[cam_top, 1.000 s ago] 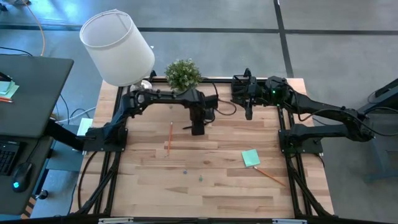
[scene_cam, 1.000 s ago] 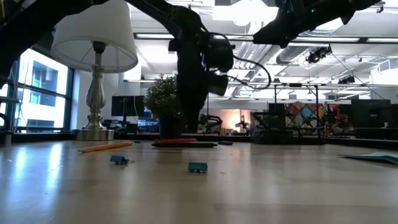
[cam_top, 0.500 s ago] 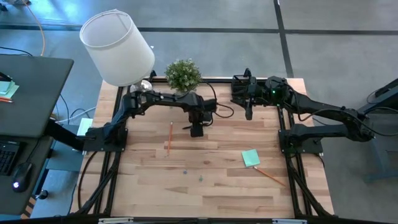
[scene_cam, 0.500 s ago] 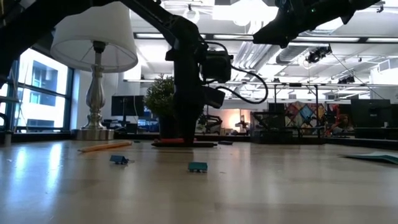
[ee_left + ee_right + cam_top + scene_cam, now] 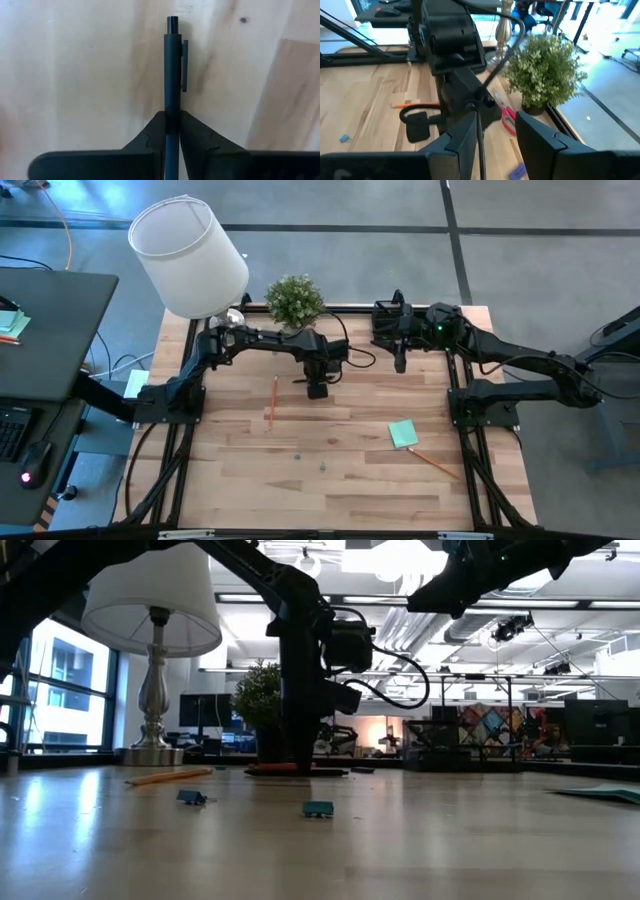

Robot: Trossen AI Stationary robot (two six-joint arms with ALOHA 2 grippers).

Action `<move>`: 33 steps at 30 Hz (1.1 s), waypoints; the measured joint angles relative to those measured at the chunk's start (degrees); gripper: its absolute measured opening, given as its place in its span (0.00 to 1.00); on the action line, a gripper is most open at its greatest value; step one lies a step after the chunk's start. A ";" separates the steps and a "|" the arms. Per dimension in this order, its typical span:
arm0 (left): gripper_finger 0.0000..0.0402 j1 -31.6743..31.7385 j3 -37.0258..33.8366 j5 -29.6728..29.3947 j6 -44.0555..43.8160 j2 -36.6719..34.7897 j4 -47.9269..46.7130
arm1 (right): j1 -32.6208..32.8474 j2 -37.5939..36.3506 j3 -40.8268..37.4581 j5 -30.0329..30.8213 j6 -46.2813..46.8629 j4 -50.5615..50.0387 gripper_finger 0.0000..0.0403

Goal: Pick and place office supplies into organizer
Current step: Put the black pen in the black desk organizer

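Note:
A dark pen (image 5: 172,70) lies on the wooden table, and my left gripper (image 5: 172,117) (image 5: 317,391) is shut on it, pointing straight down just in front of the potted plant (image 5: 295,299). Red-handled scissors (image 5: 507,117) lie by the plant, with a small purple piece (image 5: 517,171) near them. One orange pencil (image 5: 273,400) lies left of the gripper. A second pencil (image 5: 432,462) and a mint-green sticky pad (image 5: 403,433) lie at the right. My right gripper (image 5: 495,135) (image 5: 385,330) hangs open above the far right. The organizer is not visible in any view. My left gripper pinches the pen's barrel (image 5: 172,111) between its two fingers, behind the clip. The fingers come from above, pointing down, one on each side of the pen. The pen lies level along the tabletop, and its clip end (image 5: 173,30) sticks out past the fingertips.
A white-shaded lamp (image 5: 188,256) stands at the far left corner. Two small blue bits (image 5: 191,797) (image 5: 318,808) lie on the middle of the table. The near half of the tabletop (image 5: 330,500) is mostly bare wood.
My left gripper has sunk toward the table in front of the plant and straightened until it points down. For the last half second it has moved only a little.

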 joint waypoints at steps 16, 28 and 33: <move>0.01 0.28 1.18 8.15 2.11 -21.30 10.77 | -0.02 -9.36 -4.10 9.60 1.47 2.10 0.32; 0.01 0.22 -18.68 20.79 -3.16 -35.38 51.06 | -0.13 -14.16 -13.65 -2.83 6.16 21.57 0.32; 0.01 0.18 -28.78 23.80 -11.43 -35.74 71.33 | 1.06 -10.05 -13.83 -9.62 7.94 23.96 0.32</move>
